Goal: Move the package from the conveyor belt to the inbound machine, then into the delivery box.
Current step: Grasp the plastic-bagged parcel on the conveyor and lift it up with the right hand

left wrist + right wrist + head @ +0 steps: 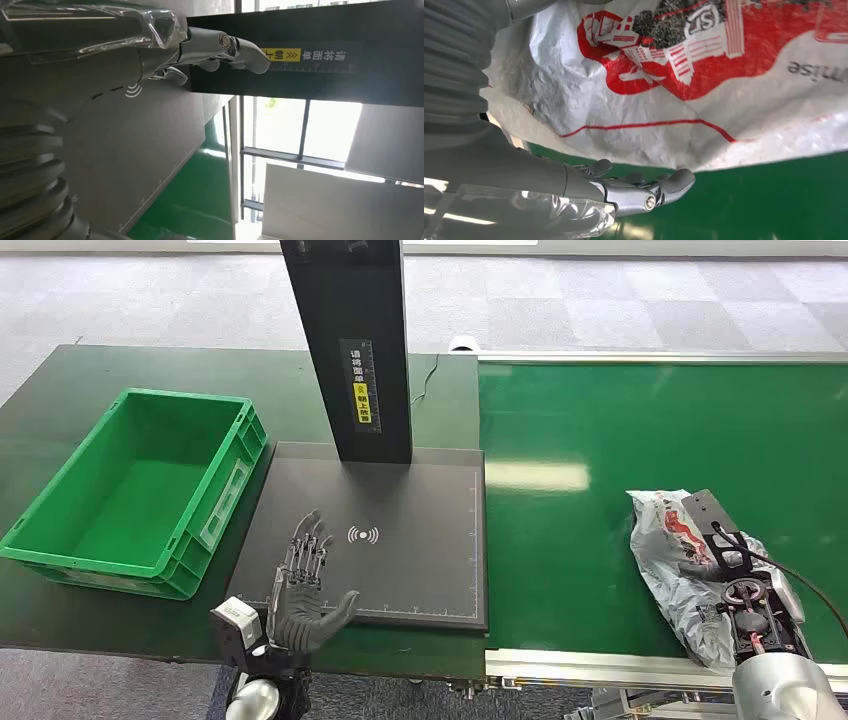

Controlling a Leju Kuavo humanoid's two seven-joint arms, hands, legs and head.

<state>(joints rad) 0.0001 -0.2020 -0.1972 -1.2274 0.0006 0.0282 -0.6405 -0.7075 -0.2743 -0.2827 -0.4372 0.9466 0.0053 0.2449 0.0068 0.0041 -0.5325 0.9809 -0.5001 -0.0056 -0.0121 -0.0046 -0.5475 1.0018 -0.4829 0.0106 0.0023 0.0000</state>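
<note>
Meanwhile the package (672, 550), a crinkled white plastic bag with red print, lay on the green conveyor belt (600, 540) at its near right side. The right hand (735, 575) rested on top of the package, toward its right edge; in the right wrist view the bag (704, 90) bulged close against the hand (624, 192), but whether those fingers (674, 182) had closed on the plastic could not be told. The left hand (303, 585) hovered over the near left part of the inbound machine's dark plate (420, 540), its fingers (308, 545) apart and stretched forward, thumb out to the side, holding nothing. A black post (350, 340) with a yellow label rose from the back of the plate. Left of the machine, the green delivery box (60, 530) stood on the dark bench (60, 390).
</note>
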